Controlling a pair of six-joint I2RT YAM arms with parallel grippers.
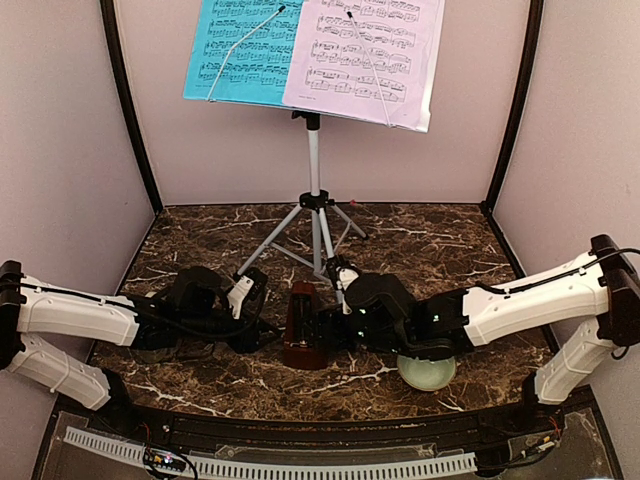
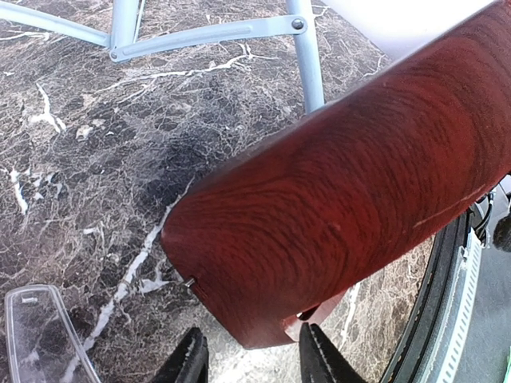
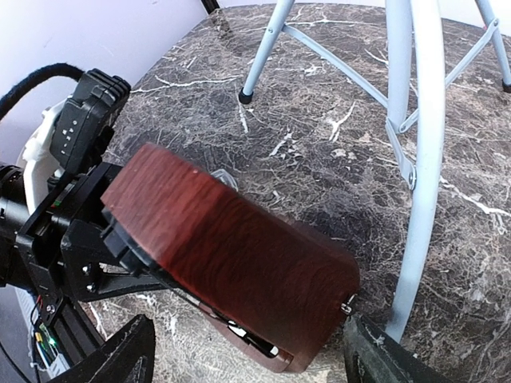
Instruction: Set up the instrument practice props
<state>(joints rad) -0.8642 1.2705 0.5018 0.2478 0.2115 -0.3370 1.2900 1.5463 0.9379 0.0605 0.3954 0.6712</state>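
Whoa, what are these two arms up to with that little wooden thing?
Two robot arms are at a small reddish-brown metronome near the front of the marble table. The left claw is just beside it, with nothing between its fingers. The right claw is open and straddles one end of it. Behind them the music stand is already up, with a blue sheet and a lilac sheet on its desk.

Metronome mid-table, just before music stand; left sheet beside right sheet on its desk; bowl right of metronome.
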